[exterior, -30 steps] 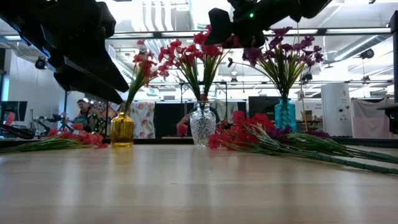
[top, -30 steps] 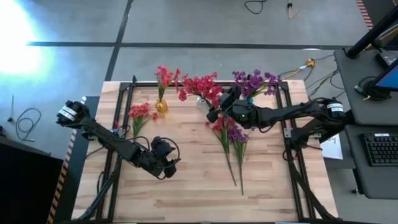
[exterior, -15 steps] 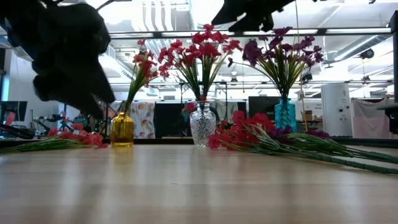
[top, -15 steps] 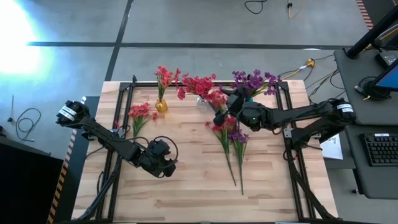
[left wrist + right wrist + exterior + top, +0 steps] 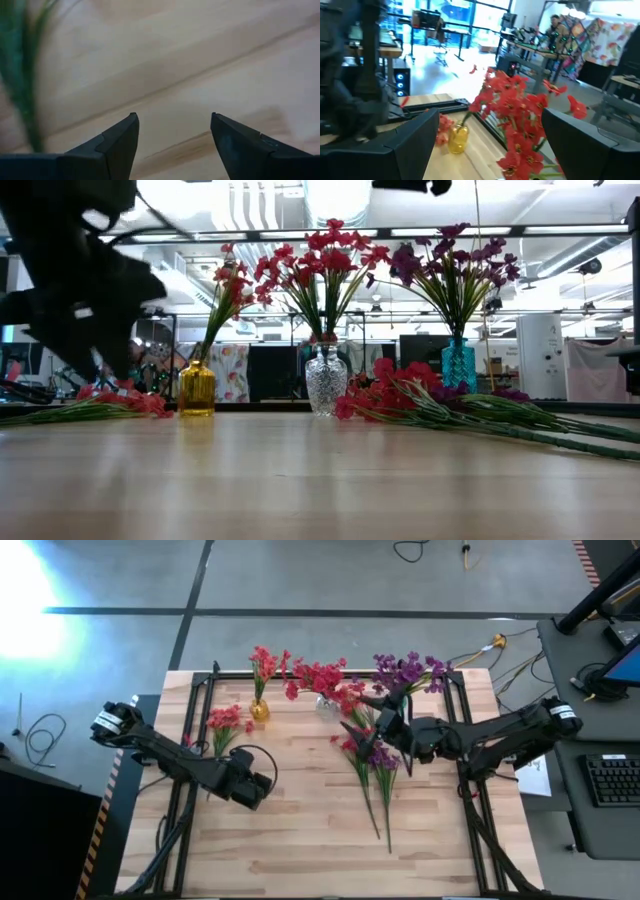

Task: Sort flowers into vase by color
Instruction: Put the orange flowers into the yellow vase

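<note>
Three vases stand along the far edge: a yellow vase (image 5: 259, 711) with orange-red flowers (image 5: 263, 662), a clear vase (image 5: 325, 380) with red flowers (image 5: 320, 677), and a blue vase (image 5: 459, 366) with purple flowers (image 5: 408, 669). Loose orange-red sprigs (image 5: 224, 721) lie flat at the left. A loose pile of red and purple sprigs (image 5: 368, 754) lies flat right of centre. My left gripper (image 5: 172, 145) hangs open over bare wood, pointing down, just near-right of the orange-red sprigs. My right gripper (image 5: 490, 150) is open and level above the loose pile, facing the red bouquet.
A black frame rail (image 5: 196, 690) runs along the table's edges. Bare wood fills the near half of the table (image 5: 310, 840). A green stem (image 5: 20, 75) lies beside my left gripper's fingers. People and desks show in the room behind.
My left gripper has moved toward the table's left and far side, nearer the loose orange-red sprigs, and has tipped and rolled to point down. My right gripper has drawn back from the red bouquet toward the table's right and risen, leaving the bouquet standing free.
</note>
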